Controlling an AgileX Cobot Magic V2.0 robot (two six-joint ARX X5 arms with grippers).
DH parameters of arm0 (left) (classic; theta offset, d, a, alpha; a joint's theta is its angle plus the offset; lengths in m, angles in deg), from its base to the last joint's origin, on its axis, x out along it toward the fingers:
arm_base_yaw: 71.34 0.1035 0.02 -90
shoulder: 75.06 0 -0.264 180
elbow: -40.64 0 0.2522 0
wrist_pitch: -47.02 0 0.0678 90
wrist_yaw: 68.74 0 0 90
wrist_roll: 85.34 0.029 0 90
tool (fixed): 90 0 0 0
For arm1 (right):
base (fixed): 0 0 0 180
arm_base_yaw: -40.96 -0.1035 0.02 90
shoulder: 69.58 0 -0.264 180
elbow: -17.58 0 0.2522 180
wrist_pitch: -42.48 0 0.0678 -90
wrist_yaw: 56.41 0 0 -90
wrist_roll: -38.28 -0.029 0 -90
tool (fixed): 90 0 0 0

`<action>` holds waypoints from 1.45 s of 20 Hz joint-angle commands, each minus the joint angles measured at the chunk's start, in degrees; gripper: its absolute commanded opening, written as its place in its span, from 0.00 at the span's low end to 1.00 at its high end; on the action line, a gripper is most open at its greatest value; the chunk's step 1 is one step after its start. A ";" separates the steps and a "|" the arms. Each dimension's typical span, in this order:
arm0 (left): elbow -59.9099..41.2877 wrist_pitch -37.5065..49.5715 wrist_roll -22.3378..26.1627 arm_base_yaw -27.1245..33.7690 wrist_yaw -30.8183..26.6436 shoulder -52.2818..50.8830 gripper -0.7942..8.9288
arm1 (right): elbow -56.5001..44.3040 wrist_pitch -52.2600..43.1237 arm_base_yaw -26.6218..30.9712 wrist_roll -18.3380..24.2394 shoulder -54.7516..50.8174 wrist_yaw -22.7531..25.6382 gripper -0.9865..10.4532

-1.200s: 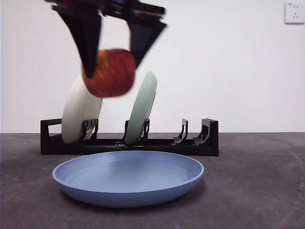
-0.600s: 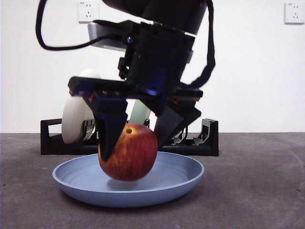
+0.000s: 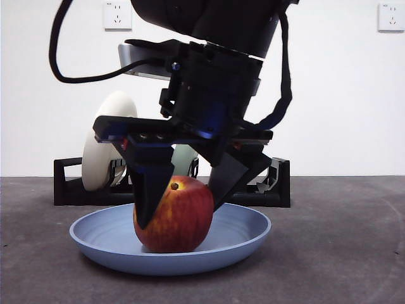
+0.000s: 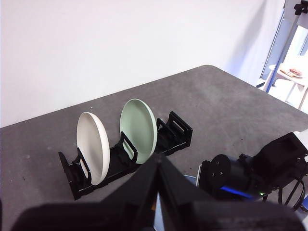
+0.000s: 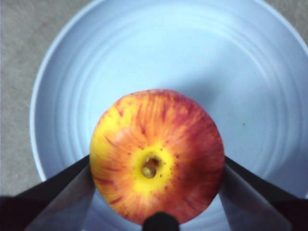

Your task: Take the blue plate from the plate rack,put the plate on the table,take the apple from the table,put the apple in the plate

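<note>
The red and yellow apple (image 3: 174, 215) rests on the floor of the blue plate (image 3: 250, 229), which lies flat on the dark grey table (image 3: 342, 247) in front of the black plate rack (image 3: 278, 183). My right gripper (image 3: 180, 215) comes down from above, its two jaws shut against the apple's sides. The right wrist view shows the apple (image 5: 156, 154) stem-up between the right gripper's (image 5: 157, 163) jaws over the plate (image 5: 192, 57). My left gripper (image 4: 158, 159) is shut and empty, held high above the table, away from the rack (image 4: 178, 132).
A cream-white plate (image 3: 101, 158) and a pale green plate (image 4: 139, 127) stand upright in the rack behind the blue plate. The rack's slots nearest one end hold nothing. The right arm's body (image 4: 250, 173) shows in the left wrist view. A white wall stands behind the table.
My right gripper has come down with the apple from above the blue plate into it. The apple now touches the plate's floor.
</note>
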 commanded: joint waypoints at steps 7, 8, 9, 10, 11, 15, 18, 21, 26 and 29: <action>-0.13 0.13 -0.46 -0.13 1.51 -0.09 0.07 | 0.50 2.25 -0.07 -1.70 -0.46 -0.02 0.66; -0.13 0.13 -0.46 -0.13 1.53 -0.09 0.07 | 1.20 3.85 -0.15 -1.97 -1.62 -0.02 0.66; -0.13 0.13 -0.46 -0.13 1.53 -0.09 0.07 | 1.79 4.98 -0.55 -1.97 -3.15 0.02 0.66; -0.13 0.13 -0.46 -0.13 1.53 -0.09 0.07 | 2.23 6.14 -1.03 -1.97 -5.16 0.17 0.66; -0.13 0.13 -0.46 -0.13 1.55 -0.09 0.07 | 2.67 7.39 -1.60 -1.97 -7.34 0.20 0.66; -0.13 0.13 -0.39 -0.13 1.53 -0.09 0.08 | 4.02 14.64 -4.37 -2.38 -20.94 1.66 0.56; -0.13 0.13 -0.15 -0.13 1.49 -0.09 0.08 | 4.11 20.37 -5.84 -2.32 -31.74 2.36 0.07; -0.13 0.13 -0.15 -0.13 1.31 -0.09 0.08 | 4.11 24.63 -5.77 -2.34 -40.13 4.72 0.09; -0.13 0.15 -0.15 -0.15 1.29 0.39 0.08 | 4.15 25.44 -5.68 -2.32 -47.63 14.19 0.09; -0.13 0.13 -0.15 -0.15 1.31 0.81 0.08 | 4.15 25.44 -5.68 -2.32 -48.41 16.24 0.09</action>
